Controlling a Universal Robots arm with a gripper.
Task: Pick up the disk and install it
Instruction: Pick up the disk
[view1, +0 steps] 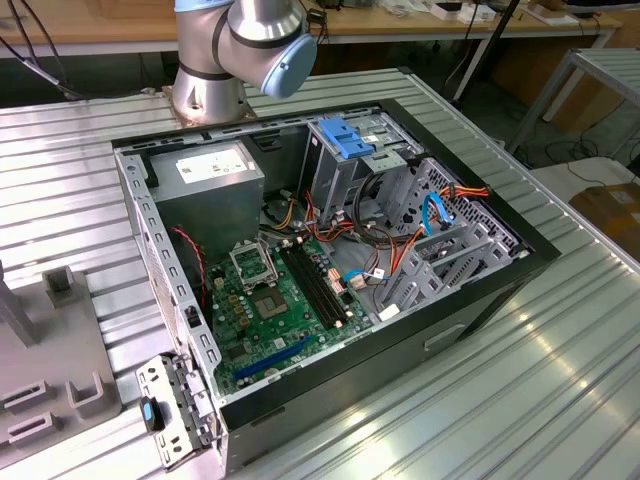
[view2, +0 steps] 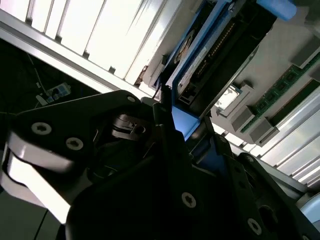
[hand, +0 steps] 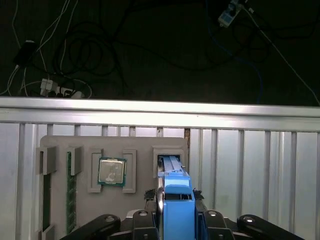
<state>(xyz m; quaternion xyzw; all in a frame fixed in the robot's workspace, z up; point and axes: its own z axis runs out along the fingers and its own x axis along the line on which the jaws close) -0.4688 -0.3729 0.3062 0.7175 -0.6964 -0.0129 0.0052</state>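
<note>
Right now my gripper (hand: 178, 212) is closed snugly on the disk (hand: 175, 182), with its blue carrier rail pinched between my fingers. The disk stands on edge at the grey holder tray's (hand: 135, 144) end slot, beside the processor chip (hand: 111, 171).

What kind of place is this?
Probably a robot workshop or lab for building computers: a robot arm stands on a ribbed metal table beside an open computer case, with workbenches behind.

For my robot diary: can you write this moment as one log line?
tool: shut on disk | disk: at grey tray slot | chip: in tray | computer case: open
</note>
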